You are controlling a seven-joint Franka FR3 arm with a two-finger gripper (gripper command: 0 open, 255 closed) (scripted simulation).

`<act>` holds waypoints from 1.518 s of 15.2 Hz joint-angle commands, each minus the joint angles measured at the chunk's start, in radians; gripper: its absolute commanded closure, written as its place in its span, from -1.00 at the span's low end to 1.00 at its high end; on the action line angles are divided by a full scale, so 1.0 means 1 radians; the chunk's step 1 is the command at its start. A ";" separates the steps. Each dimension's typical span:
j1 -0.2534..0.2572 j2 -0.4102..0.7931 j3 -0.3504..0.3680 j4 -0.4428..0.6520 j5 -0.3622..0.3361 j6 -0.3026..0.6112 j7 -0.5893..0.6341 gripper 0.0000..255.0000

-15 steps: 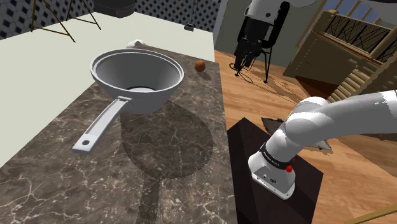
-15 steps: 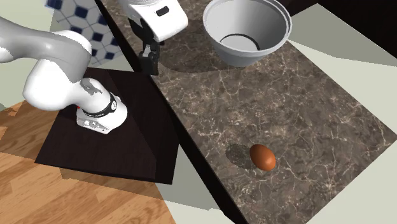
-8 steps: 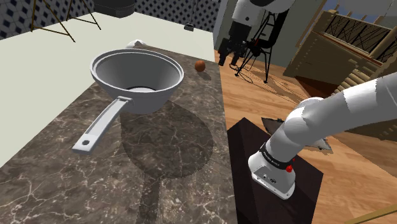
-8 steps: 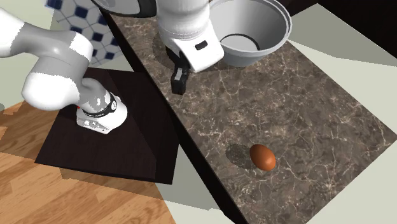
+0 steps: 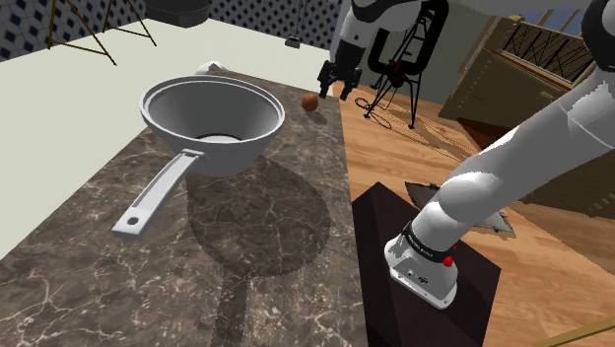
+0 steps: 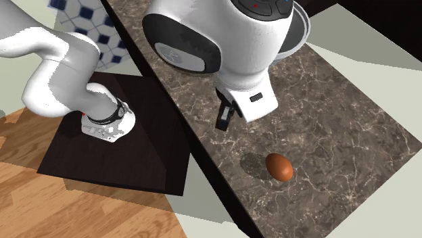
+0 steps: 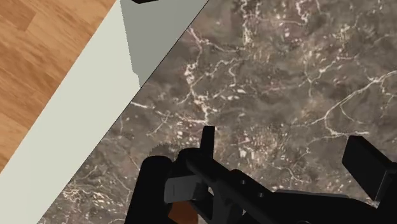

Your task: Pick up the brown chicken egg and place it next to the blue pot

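A dark veined marble counter (image 5: 266, 227) runs along beside the black box stand (image 6: 115, 159), and on it sits the pot: a plain grey, deep, round pot (image 5: 212, 113) with sloping walls and a long flat handle (image 5: 153, 197) that juts out above the stone. From here I can look straight into it, and its inside is bare grey all the way down to the flat bottom.

The small brown egg (image 5: 309, 101) lies on its side on the marble, apart from the pot, off the side of the pot that faces away from the handle and close to the counter edge on the stand's side. In the second exterior view the egg (image 6: 278, 166) throws a small shadow on the stone just beside itself.

The white arm (image 6: 216, 40) arches over the pot's side of the counter and carries the black gripper (image 5: 337, 79) out past the pot's rim toward the egg. The hand hangs in the air above the marble near the egg, not touching it. Its fingers stand well apart with nothing between them; one black finger (image 6: 223, 118) points down at the stone between the pot and the egg. In the wrist view the gripper (image 7: 286, 143) looks onto veined marble and the pale counter edge

A small white thing (image 5: 209, 68) peeks out behind the pot's far rim; what it is I cannot tell
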 commanded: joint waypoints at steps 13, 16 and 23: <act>-0.073 0.479 -0.074 0.393 0.105 0.127 0.012 -1.00; -0.097 0.583 -0.083 0.502 0.134 0.129 0.017 -1.00; -0.103 0.648 -0.079 0.517 0.154 0.182 0.012 -1.00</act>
